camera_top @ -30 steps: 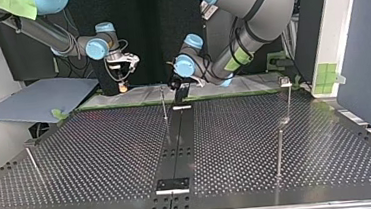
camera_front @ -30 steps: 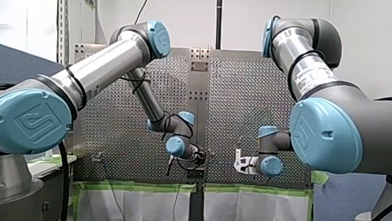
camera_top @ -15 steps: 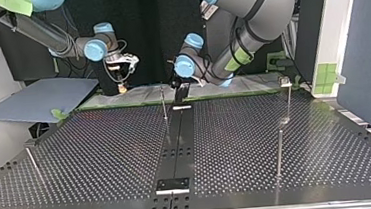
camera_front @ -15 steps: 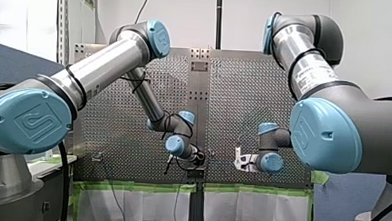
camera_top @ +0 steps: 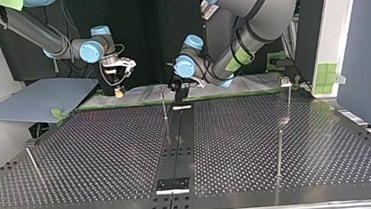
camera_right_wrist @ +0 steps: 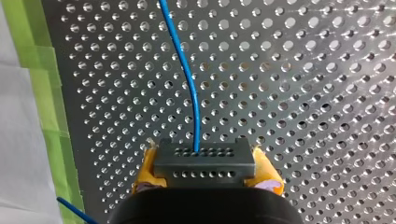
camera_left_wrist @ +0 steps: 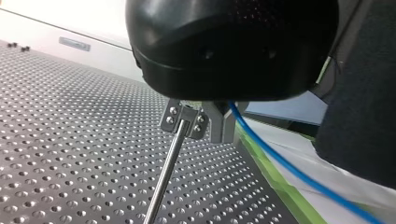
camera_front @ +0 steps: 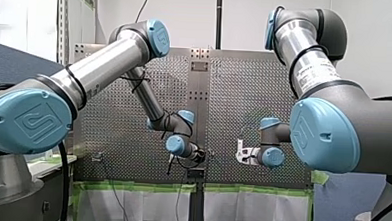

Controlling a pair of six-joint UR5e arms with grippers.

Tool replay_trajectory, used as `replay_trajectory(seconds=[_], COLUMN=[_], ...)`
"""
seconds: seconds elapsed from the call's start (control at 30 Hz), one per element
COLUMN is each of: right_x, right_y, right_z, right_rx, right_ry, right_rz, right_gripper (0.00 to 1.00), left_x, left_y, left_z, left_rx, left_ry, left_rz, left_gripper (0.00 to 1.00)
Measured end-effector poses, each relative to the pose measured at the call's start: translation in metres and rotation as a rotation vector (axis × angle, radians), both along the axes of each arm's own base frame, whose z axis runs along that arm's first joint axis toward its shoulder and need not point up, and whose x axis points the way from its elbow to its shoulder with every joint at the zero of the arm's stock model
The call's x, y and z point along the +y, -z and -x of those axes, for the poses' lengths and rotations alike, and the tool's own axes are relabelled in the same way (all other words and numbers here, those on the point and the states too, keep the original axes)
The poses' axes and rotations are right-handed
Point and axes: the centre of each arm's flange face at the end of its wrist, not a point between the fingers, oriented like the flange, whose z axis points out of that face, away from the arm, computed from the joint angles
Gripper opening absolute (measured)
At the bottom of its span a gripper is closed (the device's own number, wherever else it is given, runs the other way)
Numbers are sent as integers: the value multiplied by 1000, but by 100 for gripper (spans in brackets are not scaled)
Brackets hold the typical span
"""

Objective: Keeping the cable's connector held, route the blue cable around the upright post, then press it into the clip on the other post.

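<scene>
– Since a second ago my right gripper (camera_top: 118, 91) has slid toward the top view's left and risen a little; my left gripper (camera_left_wrist: 201, 124) has hardly shifted.
– What is the right one carrying?
– Its yellow pads (camera_right_wrist: 148, 167) are clamped on the dark rectangular connector (camera_right_wrist: 204, 164) with rows of small holes; the thin blue cable (camera_right_wrist: 187, 79) runs from it over the perforated metal table (camera_right_wrist: 303, 93).
– And the left?
– It sits at the top of the thin upright metal post (camera_left_wrist: 163, 177), the cable passing just beside it. Closed or apart, I cannot tell.
– What could go wrong?
– By my judgement the cable rides near the post's top, so a pull from my right arm with too much lift could slip it over the tip. A hard tug on a taut line could also drag the connector out of the pads.
– Any containers?
– No box or tray shows. Nearest is the small fitting (camera_top: 285, 81) atop the slim post (camera_top: 289, 101) at the top view's right, which I take for the clip; I see no blue in it.
</scene>
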Motion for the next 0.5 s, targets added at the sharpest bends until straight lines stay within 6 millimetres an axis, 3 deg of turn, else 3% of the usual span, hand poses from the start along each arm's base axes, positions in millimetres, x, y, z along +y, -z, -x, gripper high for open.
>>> replay_trajectory(seconds=[0.5], right_x=[2], right_y=[3], right_z=[5], right_rx=[45], right_ry=[11], right_rz=[-11], right_gripper=[0], left_x=[-7], left_y=[2], left_z=[12], left_rx=[23], left_ry=[25], left_rz=[-30], left_gripper=[0])
